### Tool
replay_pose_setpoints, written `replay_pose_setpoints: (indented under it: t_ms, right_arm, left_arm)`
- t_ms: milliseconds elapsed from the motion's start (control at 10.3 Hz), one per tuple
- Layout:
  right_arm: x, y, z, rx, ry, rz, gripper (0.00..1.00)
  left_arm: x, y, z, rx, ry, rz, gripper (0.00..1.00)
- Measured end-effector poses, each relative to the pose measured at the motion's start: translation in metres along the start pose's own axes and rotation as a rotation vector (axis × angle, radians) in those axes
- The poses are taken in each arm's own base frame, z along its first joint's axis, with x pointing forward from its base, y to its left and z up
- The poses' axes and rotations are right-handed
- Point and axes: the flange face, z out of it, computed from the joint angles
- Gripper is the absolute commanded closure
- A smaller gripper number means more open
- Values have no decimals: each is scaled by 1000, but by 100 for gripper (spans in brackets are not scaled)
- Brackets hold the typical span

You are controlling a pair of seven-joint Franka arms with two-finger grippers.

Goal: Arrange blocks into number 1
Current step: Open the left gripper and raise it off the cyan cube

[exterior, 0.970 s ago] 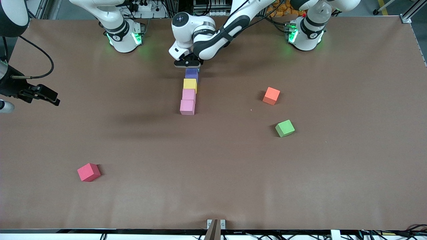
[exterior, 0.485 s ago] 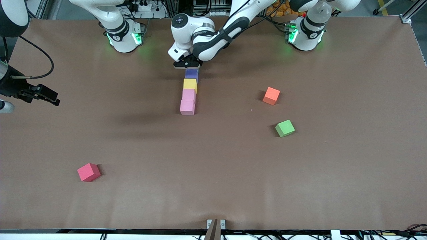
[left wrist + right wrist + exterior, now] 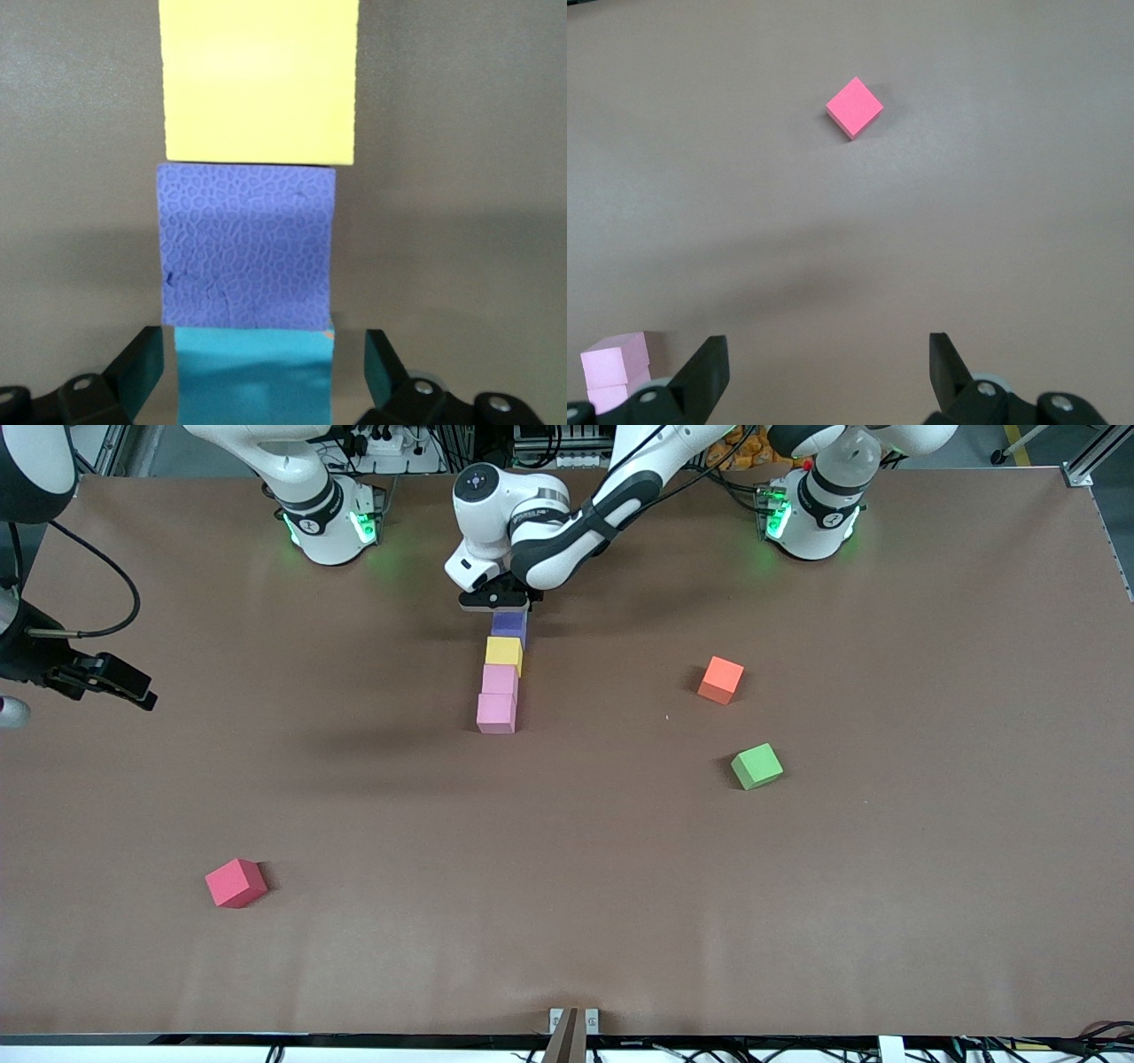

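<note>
- Soft, foam-like blocks are lined up in one straight row in the middle of the table.
- Two pink blocks (image 3: pixel 497 698) are set nearest the front camera, then yellow (image 3: pixel 503 653), purple (image 3: pixel 508 625) and light blue (image 3: pixel 253 375), each touching the next.
- Left gripper (image 3: pixel 257 372) is spread wide around the light blue block, with gaps at both sides.
- Right gripper (image 3: pixel 824 372) is held wide open and empty, waiting above the right arm's end of the table.

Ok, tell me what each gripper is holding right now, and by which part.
Nothing is held. The left gripper stands open around the light blue block, fingers clear of its sides. The right gripper waits open over the table.
</note>
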Motion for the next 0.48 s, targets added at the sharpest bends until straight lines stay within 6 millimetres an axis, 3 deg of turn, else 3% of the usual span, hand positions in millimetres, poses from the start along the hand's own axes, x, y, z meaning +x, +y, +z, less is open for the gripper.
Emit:
replay_pose_setpoints:
  t_ms: [194, 485]
  right_arm:
    - [0, 0, -3, 1, 5, 4, 0]
    - [1, 1, -7, 2, 13, 8, 0]
  left_arm:
    - [-6, 3, -12, 25, 8, 11, 0]
    - [-2, 3, -53, 33, 51, 5, 0]
